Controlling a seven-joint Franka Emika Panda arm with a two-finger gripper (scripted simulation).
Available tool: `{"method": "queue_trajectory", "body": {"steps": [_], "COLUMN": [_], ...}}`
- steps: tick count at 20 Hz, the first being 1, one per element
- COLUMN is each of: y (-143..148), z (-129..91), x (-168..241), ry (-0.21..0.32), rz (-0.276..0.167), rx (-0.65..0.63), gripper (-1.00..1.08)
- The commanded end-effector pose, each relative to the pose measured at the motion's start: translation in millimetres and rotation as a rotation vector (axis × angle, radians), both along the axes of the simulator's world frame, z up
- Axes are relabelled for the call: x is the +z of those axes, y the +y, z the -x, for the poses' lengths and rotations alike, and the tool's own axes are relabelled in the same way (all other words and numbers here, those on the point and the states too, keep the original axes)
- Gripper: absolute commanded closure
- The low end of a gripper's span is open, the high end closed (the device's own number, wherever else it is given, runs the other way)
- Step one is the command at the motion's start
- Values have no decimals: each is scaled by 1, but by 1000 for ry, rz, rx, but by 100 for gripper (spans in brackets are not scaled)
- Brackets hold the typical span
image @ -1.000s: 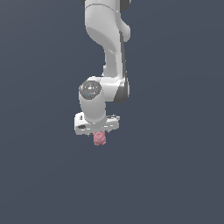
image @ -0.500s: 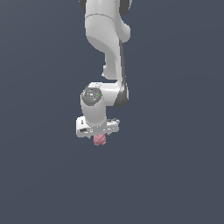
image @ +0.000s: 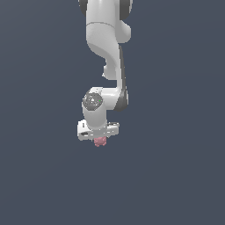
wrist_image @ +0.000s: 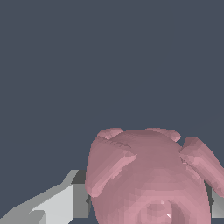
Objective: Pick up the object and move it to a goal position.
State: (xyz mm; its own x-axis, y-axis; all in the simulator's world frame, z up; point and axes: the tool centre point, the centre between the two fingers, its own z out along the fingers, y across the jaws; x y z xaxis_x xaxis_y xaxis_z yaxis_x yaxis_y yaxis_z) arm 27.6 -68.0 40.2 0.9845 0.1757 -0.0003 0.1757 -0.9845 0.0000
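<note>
One white robot arm (image: pixel 107 52) reaches down from the top centre of the exterior view. It carries one gripper (image: pixel 99 136), just below the middle of the frame. One small pink lumpy object (image: pixel 100 141) sits at the gripper's underside. In the wrist view, that one object (wrist_image: pixel 151 179) fills the lower right, with two grey fingers (wrist_image: pixel 65 201) flanking it.

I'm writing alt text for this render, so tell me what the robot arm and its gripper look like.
The glossy white arm is made of rounded segments with dark bands at the joints. A round grey cap with a small green mark sits on the wrist joint. The white gripper is a flat, blocky bar; its fingers are pale grey and angular. No cables show.
</note>
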Motion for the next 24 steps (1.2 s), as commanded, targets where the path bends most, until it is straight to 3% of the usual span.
{"method": "queue_trajectory", "body": {"steps": [1,14,24], "y": [0,2,17], "z": [0,1,8], "x": [0,10,72], "ry": [0,0,0], "rz": [0,0,0], "rx": [0,0,0], "gripper": [108,108,108]}}
